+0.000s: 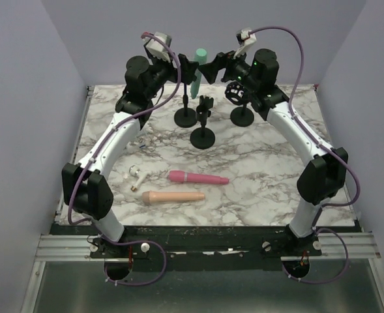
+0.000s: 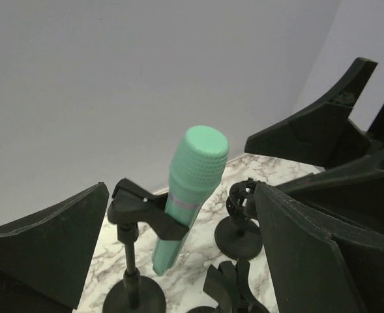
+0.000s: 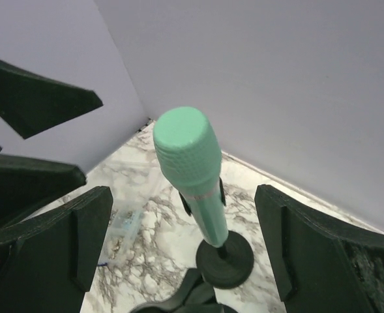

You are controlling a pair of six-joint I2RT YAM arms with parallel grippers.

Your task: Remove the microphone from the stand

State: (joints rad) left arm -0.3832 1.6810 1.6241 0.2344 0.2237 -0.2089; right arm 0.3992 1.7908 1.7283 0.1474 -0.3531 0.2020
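A mint-green microphone [image 1: 197, 68] stands tilted in the clip of a black stand [image 1: 186, 118] at the back of the marble table. My left gripper [image 1: 184, 68] is open just left of it and my right gripper [image 1: 213, 65] is open just right of it, both at head height. In the left wrist view the microphone [image 2: 190, 189] sits in the clip [image 2: 146, 212] between my spread fingers [image 2: 48, 248], untouched. In the right wrist view the microphone [image 3: 192, 169] rises from its stand base [image 3: 225, 257] between my spread fingers [image 3: 322, 254], with gaps on both sides.
Two empty black stands are close by, one in the middle [image 1: 203, 127] and one with a round cage mount [image 1: 241, 104]. A pink microphone [image 1: 198, 177], a beige microphone [image 1: 173, 196] and small white parts [image 1: 137, 175] lie on the near table. Walls close in at the back.
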